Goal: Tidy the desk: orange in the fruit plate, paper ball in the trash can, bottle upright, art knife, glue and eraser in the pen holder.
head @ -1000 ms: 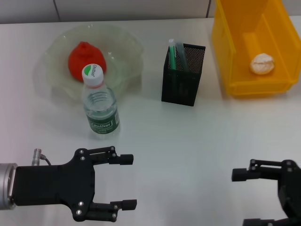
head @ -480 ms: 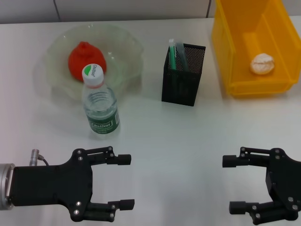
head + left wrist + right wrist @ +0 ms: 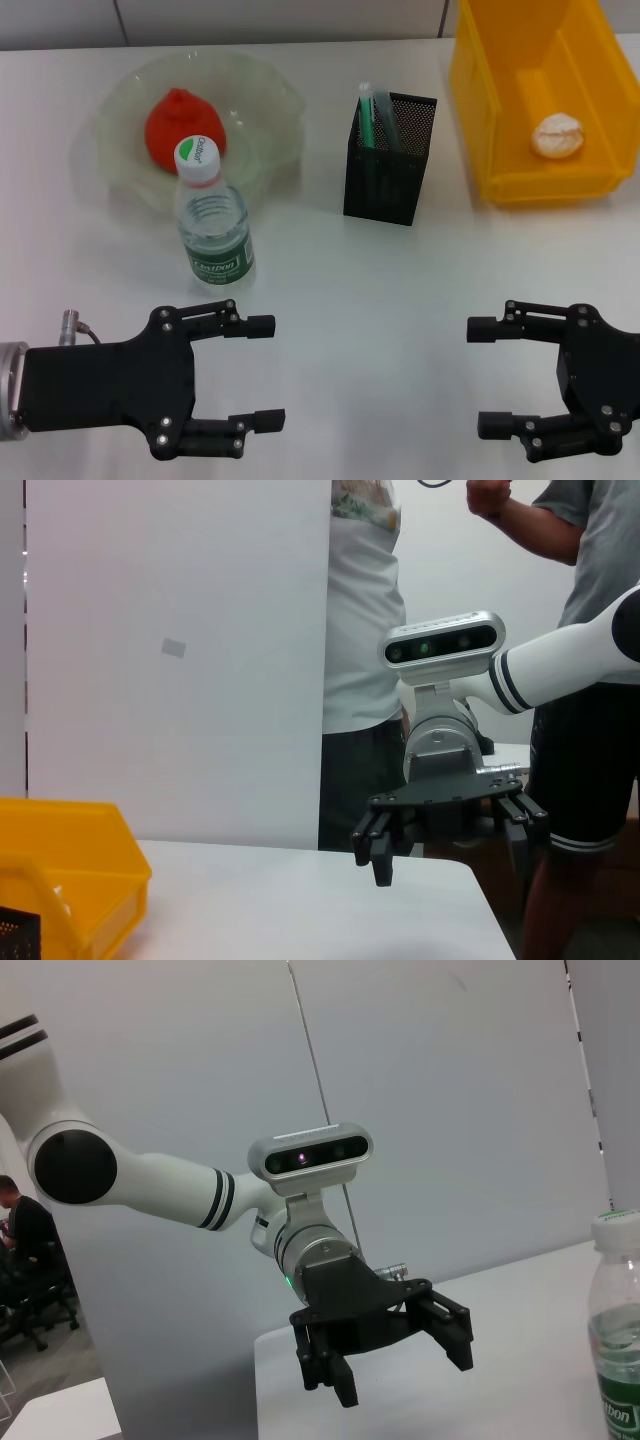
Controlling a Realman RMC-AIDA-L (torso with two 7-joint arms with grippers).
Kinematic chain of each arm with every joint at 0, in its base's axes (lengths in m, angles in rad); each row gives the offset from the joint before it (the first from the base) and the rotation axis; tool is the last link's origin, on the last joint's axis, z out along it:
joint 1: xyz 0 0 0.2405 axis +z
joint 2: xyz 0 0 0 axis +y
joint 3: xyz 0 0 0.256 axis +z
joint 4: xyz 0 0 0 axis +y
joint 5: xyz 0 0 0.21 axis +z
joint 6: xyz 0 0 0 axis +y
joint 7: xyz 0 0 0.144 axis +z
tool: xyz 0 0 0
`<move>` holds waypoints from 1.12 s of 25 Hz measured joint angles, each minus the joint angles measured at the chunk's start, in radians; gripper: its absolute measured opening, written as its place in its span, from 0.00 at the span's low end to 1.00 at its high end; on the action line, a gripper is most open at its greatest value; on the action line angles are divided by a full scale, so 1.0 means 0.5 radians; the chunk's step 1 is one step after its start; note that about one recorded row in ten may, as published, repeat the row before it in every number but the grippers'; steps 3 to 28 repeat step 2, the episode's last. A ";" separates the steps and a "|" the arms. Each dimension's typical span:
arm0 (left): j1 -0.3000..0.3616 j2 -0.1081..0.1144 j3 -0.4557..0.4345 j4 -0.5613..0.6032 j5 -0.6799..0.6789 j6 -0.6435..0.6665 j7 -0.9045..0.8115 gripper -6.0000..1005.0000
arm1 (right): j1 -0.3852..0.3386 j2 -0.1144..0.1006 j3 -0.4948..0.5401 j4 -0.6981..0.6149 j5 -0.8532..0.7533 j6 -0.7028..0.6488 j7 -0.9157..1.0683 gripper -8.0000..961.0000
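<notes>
Bottle (image 3: 212,218) stands upright just before the fruit plate (image 3: 270,90); nearer than it, left gripper (image 3: 262,372) and right gripper (image 3: 480,378) hover spread apart.

Head view: looked steeply down from above onto the white desk (image 3: 400,300), close enough that both grippers filled the lower corners. Left wrist view: sat low, near desk height, faced sideways across the desk edge toward the right gripper (image 3: 450,825) at centre, with the yellow bin (image 3: 60,880) at lower left. Right wrist view: likewise low, angled slightly downward, faced the opposite way toward the left gripper (image 3: 385,1345) at lower centre, with the bottle (image 3: 615,1330) at the right edge. Shared with the head view: bin (image 3: 540,100), bottle (image 3: 212,215), left gripper (image 3: 255,375), right gripper (image 3: 485,380).
</notes>
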 joint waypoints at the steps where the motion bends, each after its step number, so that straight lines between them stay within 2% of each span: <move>1: 0.000 -0.001 0.000 0.000 0.000 0.000 0.000 0.78 | 0.002 0.000 0.000 0.000 0.000 0.001 0.000 0.87; 28: 0.000 -0.002 0.000 -0.001 0.000 0.000 0.000 0.78 | 0.002 0.000 0.000 0.000 0.000 0.001 0.000 0.87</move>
